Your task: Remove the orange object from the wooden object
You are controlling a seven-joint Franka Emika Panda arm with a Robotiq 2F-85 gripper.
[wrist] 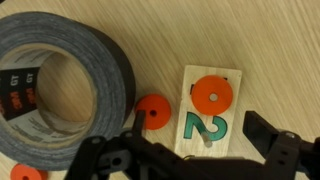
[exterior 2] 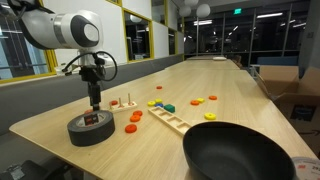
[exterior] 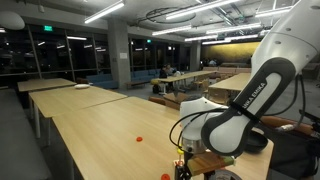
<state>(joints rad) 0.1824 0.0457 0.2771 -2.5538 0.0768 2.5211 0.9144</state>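
Note:
In the wrist view, a small wooden block (wrist: 210, 115) with a green "2" lies on the table. An orange ring (wrist: 212, 95) sits on its far peg, and the near peg is bare. My gripper (wrist: 200, 135) is open and empty, its fingers hanging above either side of the block. A loose orange ring (wrist: 152, 112) lies on the table between the block and a black tape roll (wrist: 60, 85). In an exterior view the gripper (exterior 2: 95, 100) hovers low by the tape roll (exterior 2: 90, 128) and the block (exterior 2: 116, 104).
A large black pan (exterior 2: 240, 150) stands at the near table edge. A long wooden board (exterior 2: 170, 120) and several orange, yellow, green and blue pieces lie mid-table. Three more orange rings (exterior 2: 132, 123) lie beside the tape roll.

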